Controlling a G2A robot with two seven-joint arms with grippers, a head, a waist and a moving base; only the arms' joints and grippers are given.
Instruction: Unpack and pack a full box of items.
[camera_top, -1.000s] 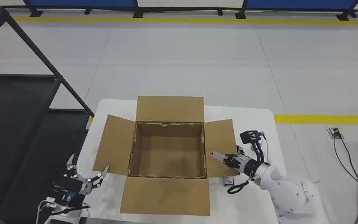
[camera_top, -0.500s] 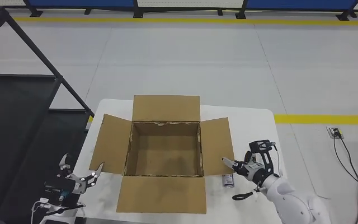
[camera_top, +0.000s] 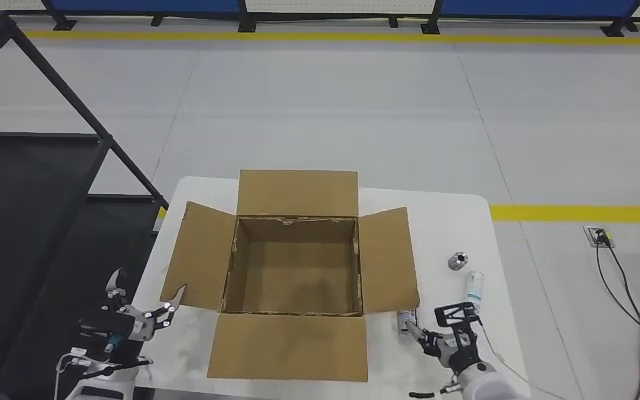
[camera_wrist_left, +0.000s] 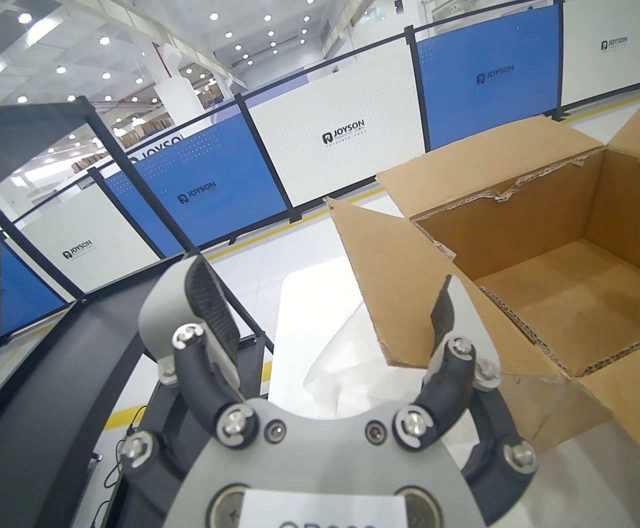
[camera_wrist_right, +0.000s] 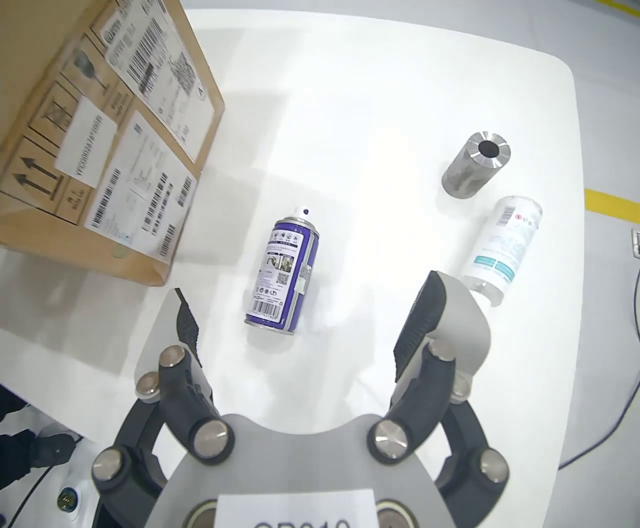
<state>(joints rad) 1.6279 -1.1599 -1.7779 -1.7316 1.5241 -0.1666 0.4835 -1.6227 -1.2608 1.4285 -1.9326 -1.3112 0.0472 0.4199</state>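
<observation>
An open cardboard box (camera_top: 295, 275) sits mid-table with all flaps spread and nothing visible inside; the left wrist view shows its bare inner wall (camera_wrist_left: 500, 235). A purple spray can (camera_wrist_right: 282, 275) lies on its side on the table right of the box (camera_top: 405, 320). Farther right, a metal cylinder (camera_wrist_right: 475, 165) stands upright and a white bottle (camera_wrist_right: 502, 245) lies flat. My right gripper (camera_wrist_right: 306, 302) hangs open just above the can's base, near the table's front edge (camera_top: 440, 328). My left gripper (camera_wrist_left: 322, 280) is open and empty, off the box's left flap (camera_top: 146, 290).
The white table (camera_top: 450, 220) has free surface behind and right of the box. A black frame and dark panel (camera_top: 60, 200) stand to the left, close to the left arm. The box's right side wall, covered in labels, stands on the table next to the can.
The right arm has drawn back from the box's right flap toward the table's front edge, uncovering the cylinder and bottle. The left gripper slid slightly left. The box shifted a little left.
</observation>
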